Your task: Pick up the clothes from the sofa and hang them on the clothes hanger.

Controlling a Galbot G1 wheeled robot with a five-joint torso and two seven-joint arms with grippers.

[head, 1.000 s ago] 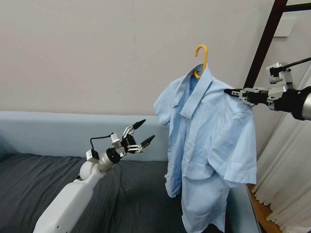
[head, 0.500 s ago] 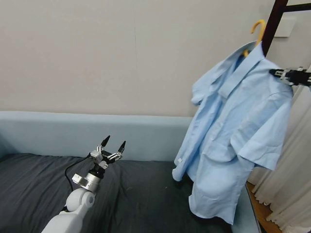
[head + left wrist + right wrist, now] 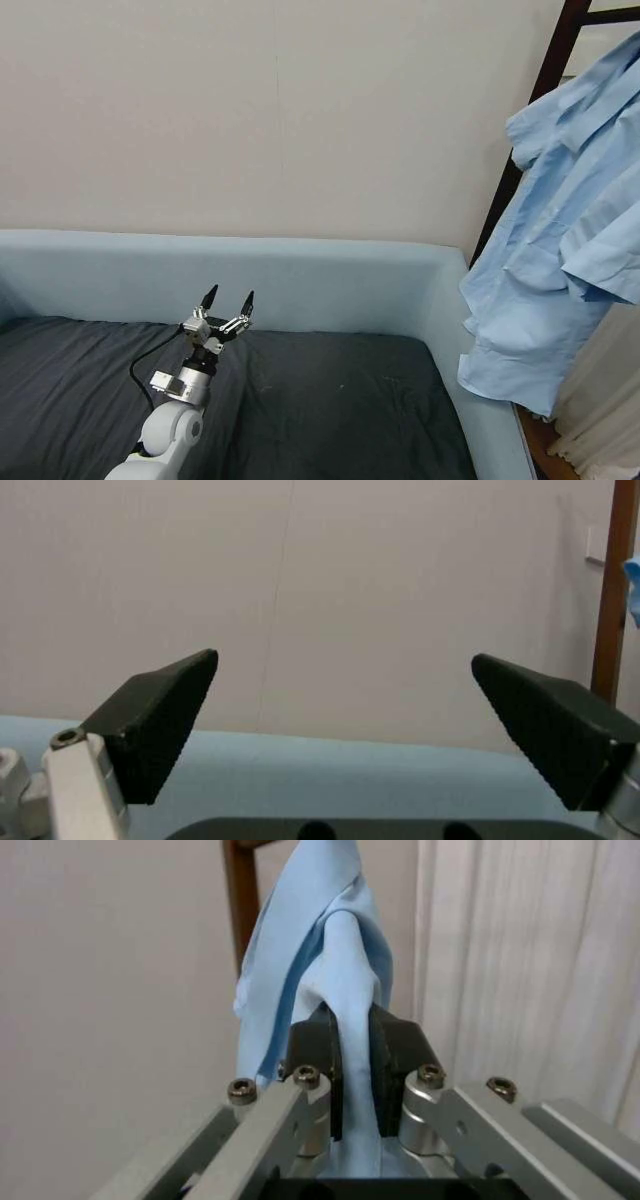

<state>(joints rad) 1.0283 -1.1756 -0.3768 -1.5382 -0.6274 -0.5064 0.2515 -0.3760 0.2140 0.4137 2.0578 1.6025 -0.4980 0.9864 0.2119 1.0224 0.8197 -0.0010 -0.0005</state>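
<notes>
A light blue shirt [image 3: 560, 250] hangs in the air at the right edge of the head view, beside a dark wooden rack post [image 3: 525, 130]. In the right wrist view my right gripper [image 3: 352, 1057] is shut on a fold of the blue shirt [image 3: 320, 960], with the wooden post [image 3: 240, 900] behind it. My left gripper [image 3: 226, 304] is held low over the dark sofa seat [image 3: 330, 410], fingers pointing up, open and holding nothing. In the left wrist view its two black fingers [image 3: 160, 720] stand wide apart against the wall.
The sofa has a pale blue backrest [image 3: 200, 275] and right arm [image 3: 480, 420]. A plain beige wall [image 3: 250, 110] rises behind. White curtains [image 3: 610, 400] hang at the far right, past the rack.
The shirt has swung right and upward toward the rack, its hanger hook and the right arm leaving the head view. The left arm has lowered and drawn back over the seat.
</notes>
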